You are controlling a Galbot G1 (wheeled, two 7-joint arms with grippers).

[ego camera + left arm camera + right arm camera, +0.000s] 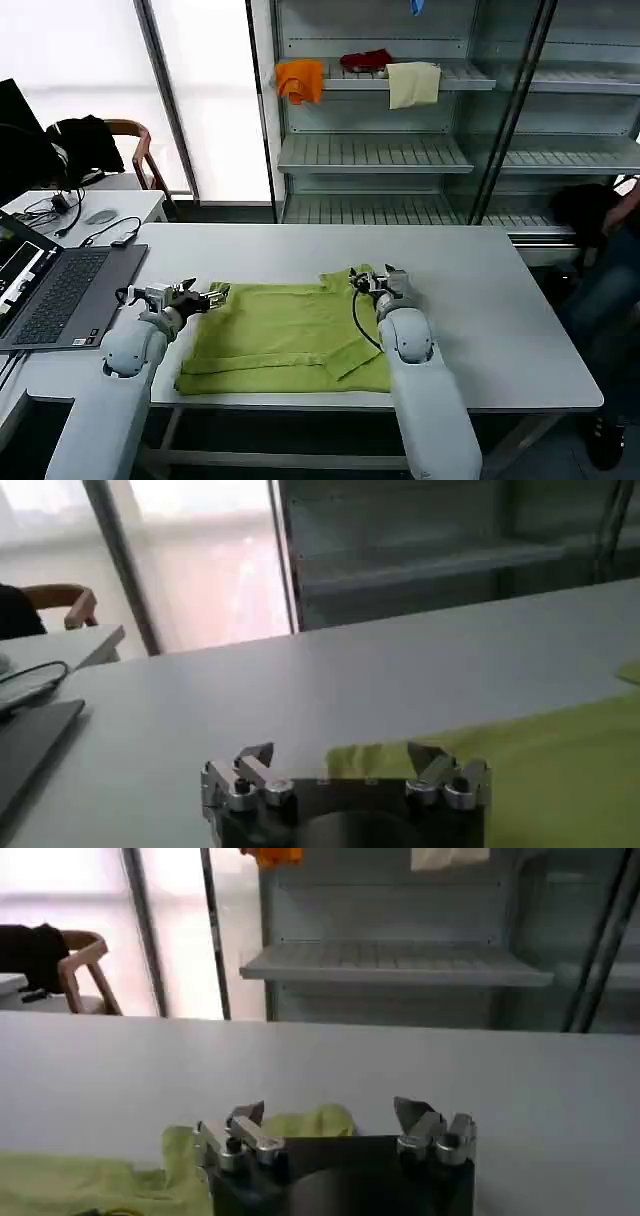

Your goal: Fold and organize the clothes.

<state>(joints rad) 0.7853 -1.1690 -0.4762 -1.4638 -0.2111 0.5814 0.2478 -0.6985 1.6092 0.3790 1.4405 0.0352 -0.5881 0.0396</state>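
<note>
One laptop (pixel 55 290) is set open at the left end of the white table (pixel 500 300), with a cable (pixel 110 235) lying beyond it. Next is found the left gripper (pixel 218 293), held low at the left far corner of the T-shirt (pixel 285 335); in the left wrist view its fingers (pixel 255 760) are seen spread apart, with the green hem lying between and just past them, and nothing is clamped. The lime-green T-shirt is spread flat on the near middle of the table, partly folded, with its near edge close to the table's front. At its right far corner, by the neck, the right gripper (pixel 368 280) is placed; in the right wrist view its fingers (pixel 245 1123) are likewise parted, a bunched bit of green cloth showing between them, ungripped. Behind the table stands a shelf rack (pixel 380 150), on which an orange cloth (pixel 300 80), a red cloth (pixel 365 60) and a cream cloth (pixel 413 83) are kept.
</note>
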